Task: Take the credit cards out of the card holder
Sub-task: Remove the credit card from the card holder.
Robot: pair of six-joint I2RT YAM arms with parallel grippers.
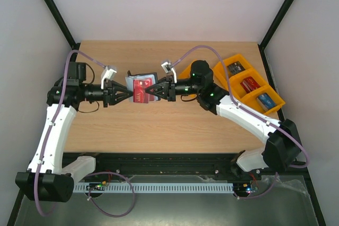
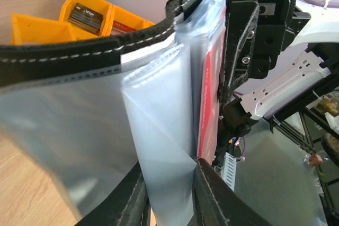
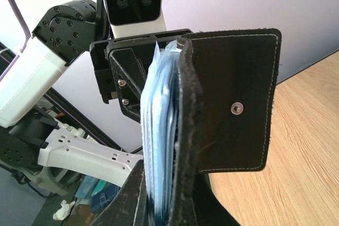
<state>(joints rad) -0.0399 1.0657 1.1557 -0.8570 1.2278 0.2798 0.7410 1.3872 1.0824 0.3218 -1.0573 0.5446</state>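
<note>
Card holder (image 1: pixel 133 83) is held open over the worktop (image 1: pixel 159 130), strung between both arms. My left claw (image 2: pixel 168 205) pinches a clear pocket leaf and my right claw (image 3: pixel 164 205) clamps the black cover. The opposed grips likely serve to fan the pockets. The red card (image 2: pixel 207 104) shows, still seated inside.

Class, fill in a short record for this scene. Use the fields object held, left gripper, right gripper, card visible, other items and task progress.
object held: card holder, open, held between the two grippers
left gripper: shut on the holder's clear pockets
right gripper: shut on the holder's black cover side
card visible: red card, inside a pocket
other items: orange trays at the right, cards in the compartments
task progress: three cards out of the holder already
</note>
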